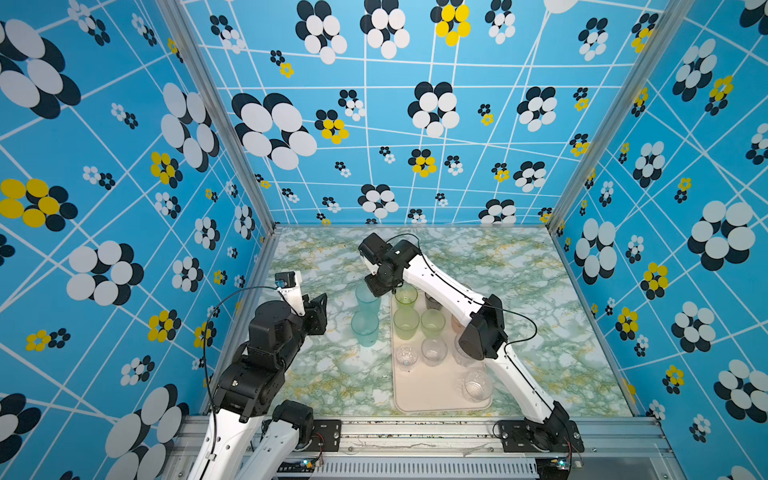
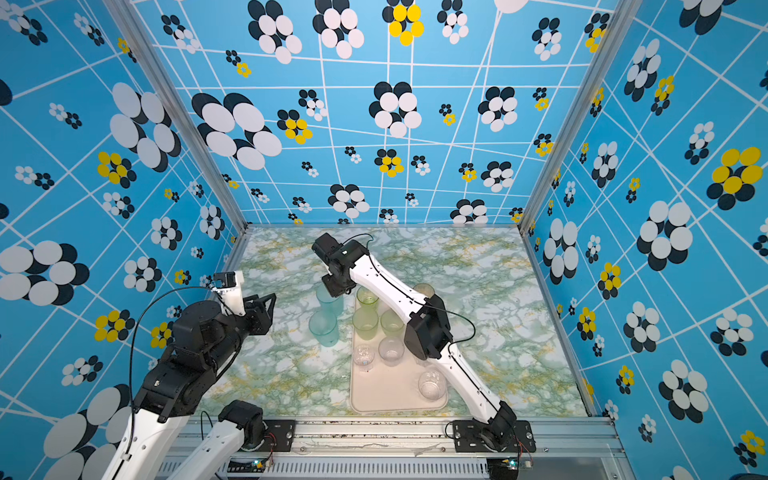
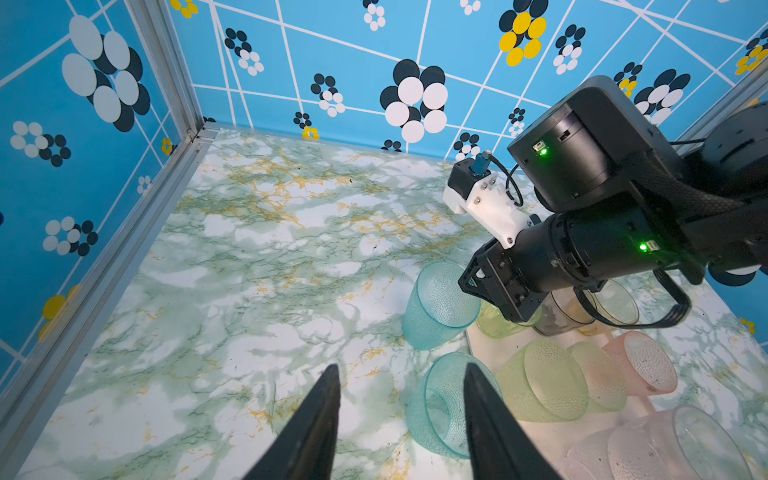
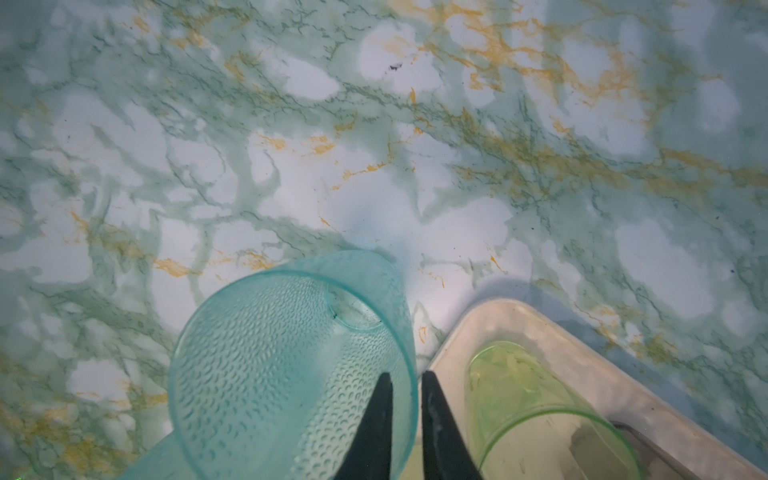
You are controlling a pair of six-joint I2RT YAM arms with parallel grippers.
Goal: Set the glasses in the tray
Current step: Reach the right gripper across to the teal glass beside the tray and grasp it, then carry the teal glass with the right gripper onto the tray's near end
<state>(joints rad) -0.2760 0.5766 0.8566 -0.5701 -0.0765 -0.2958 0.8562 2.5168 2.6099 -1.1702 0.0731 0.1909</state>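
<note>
Two teal glasses stand on the marble table just left of the tray (image 1: pixel 432 397) (image 2: pixel 386 399). My right gripper (image 4: pixel 405 374) (image 1: pixel 380 286) is closing on the farther teal glass (image 4: pixel 291 365) (image 1: pixel 368 297) (image 2: pixel 329 300), one finger inside its rim and one outside. The nearer teal glass (image 1: pixel 365 329) (image 3: pixel 444 409) stands free. My left gripper (image 3: pixel 401 368) (image 1: pixel 318 313) hovers open and empty over the table to its left. On the tray stand green glasses (image 1: pixel 406 323), clear glasses (image 1: pixel 434 351), a pink glass (image 3: pixel 642 361) and a smoky grey glass (image 3: pixel 557 311).
The right arm (image 1: pixel 478 324) stretches diagonally over the tray and hides some of its glasses. Patterned blue walls (image 1: pixel 124 208) close the table on three sides. An aluminium rail (image 1: pixel 415 432) runs along the front edge.
</note>
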